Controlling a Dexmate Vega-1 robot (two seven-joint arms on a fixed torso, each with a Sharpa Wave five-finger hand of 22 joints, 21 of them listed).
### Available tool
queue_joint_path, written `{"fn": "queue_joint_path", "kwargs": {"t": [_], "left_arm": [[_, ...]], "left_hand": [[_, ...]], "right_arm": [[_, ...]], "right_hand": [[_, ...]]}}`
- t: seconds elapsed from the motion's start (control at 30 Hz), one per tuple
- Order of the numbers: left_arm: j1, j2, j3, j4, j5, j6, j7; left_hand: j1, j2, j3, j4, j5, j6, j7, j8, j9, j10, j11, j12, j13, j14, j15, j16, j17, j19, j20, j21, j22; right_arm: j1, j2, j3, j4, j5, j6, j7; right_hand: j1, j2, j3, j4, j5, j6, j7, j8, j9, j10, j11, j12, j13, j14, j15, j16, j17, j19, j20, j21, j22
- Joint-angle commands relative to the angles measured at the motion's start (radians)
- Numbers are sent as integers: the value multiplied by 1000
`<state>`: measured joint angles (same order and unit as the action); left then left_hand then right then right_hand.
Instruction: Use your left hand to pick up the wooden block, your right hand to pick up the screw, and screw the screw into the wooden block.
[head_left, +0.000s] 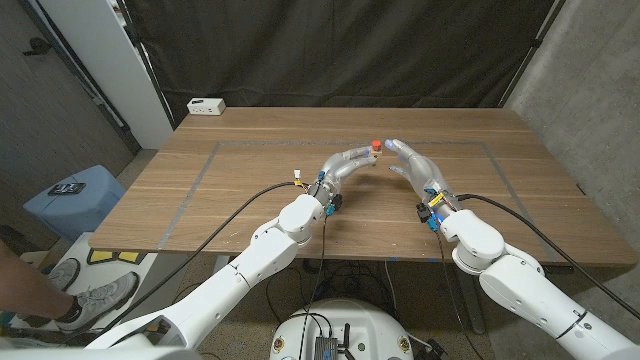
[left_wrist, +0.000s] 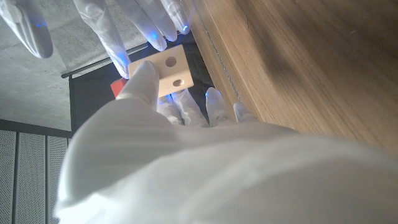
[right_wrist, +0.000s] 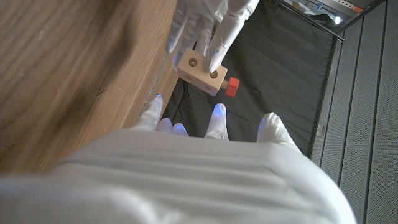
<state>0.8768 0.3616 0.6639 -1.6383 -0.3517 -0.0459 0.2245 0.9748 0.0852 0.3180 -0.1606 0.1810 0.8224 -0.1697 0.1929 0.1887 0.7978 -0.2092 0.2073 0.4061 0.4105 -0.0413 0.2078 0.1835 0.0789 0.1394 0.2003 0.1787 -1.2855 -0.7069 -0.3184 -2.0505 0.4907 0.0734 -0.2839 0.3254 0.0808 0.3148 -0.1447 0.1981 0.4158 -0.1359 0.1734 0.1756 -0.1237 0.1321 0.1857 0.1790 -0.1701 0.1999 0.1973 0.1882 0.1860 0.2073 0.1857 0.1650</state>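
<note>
My left hand (head_left: 350, 162) holds the pale wooden block (head_left: 371, 153) above the middle of the table, pinched between thumb and fingers. In the left wrist view the block (left_wrist: 169, 73) shows two round holes on its face. A red screw (right_wrist: 231, 87) sticks out of one side of the block (right_wrist: 202, 71), its head a little off the wood. My right hand (head_left: 412, 168) is just to the right of the block, with its fingers (right_wrist: 216, 112) spread and a little short of the screw, holding nothing. Those right fingers (left_wrist: 106, 28) point sideways toward the screw.
The wooden table (head_left: 250, 215) carries a taped rectangle outline and a white box (head_left: 206, 105) at its far left corner. A blue stool (head_left: 75, 193) stands left of the table. A person's shoe (head_left: 92, 297) is on the floor at the near left.
</note>
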Motion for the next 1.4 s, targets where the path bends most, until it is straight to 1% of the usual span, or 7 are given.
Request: {"fn": "queue_joint_path", "kwargs": {"t": [0.03,0.4,0.7,0.73,1.4], "left_arm": [[0,1,1,-1,-3,4,-4],[-5,-2,3,6,-4,6,-6],[-13,-6,4,17,-6,6,-11],[-13,-6,5,18,-5,6,-11],[-19,-9,6,28,-8,9,-14]], "left_hand": [[2,8,1,6,8,16,11,6,2,13,1,5,2,8,-62,6,2,7,2,4,4],[2,8,1,7,8,17,16,6,2,17,1,6,2,8,-62,6,2,8,2,5,4],[2,8,1,6,8,18,13,6,2,16,3,6,1,8,-61,6,2,9,2,5,4],[2,7,1,6,8,18,16,7,2,17,3,6,1,8,-61,6,2,8,1,5,4],[2,8,1,7,7,16,13,6,2,17,3,5,1,7,-60,6,2,8,2,4,4]], "right_arm": [[8,6,-7,10,6,0,0],[21,8,-14,22,8,1,7],[29,10,-21,31,10,4,13],[30,12,-21,30,13,1,11],[37,13,-33,26,12,-8,8]], "right_hand": [[-9,-2,-2,0,0,-1,-4,7,3,-6,2,2,3,-4,3,-2,6,-2,3,-1,2],[-11,-2,-3,1,-1,-2,-5,8,3,-7,2,3,3,-4,3,-1,6,-2,4,-1,2],[-12,-1,-3,1,-1,-1,-6,9,4,-7,1,3,3,-4,2,-1,6,-3,4,-1,2],[-12,-1,-3,1,-1,0,-6,9,4,-7,1,3,3,-4,2,-1,6,-3,4,-1,2],[-13,1,-2,2,-1,6,-4,12,4,-5,1,4,3,-4,2,0,6,-2,3,-1,2]]}}
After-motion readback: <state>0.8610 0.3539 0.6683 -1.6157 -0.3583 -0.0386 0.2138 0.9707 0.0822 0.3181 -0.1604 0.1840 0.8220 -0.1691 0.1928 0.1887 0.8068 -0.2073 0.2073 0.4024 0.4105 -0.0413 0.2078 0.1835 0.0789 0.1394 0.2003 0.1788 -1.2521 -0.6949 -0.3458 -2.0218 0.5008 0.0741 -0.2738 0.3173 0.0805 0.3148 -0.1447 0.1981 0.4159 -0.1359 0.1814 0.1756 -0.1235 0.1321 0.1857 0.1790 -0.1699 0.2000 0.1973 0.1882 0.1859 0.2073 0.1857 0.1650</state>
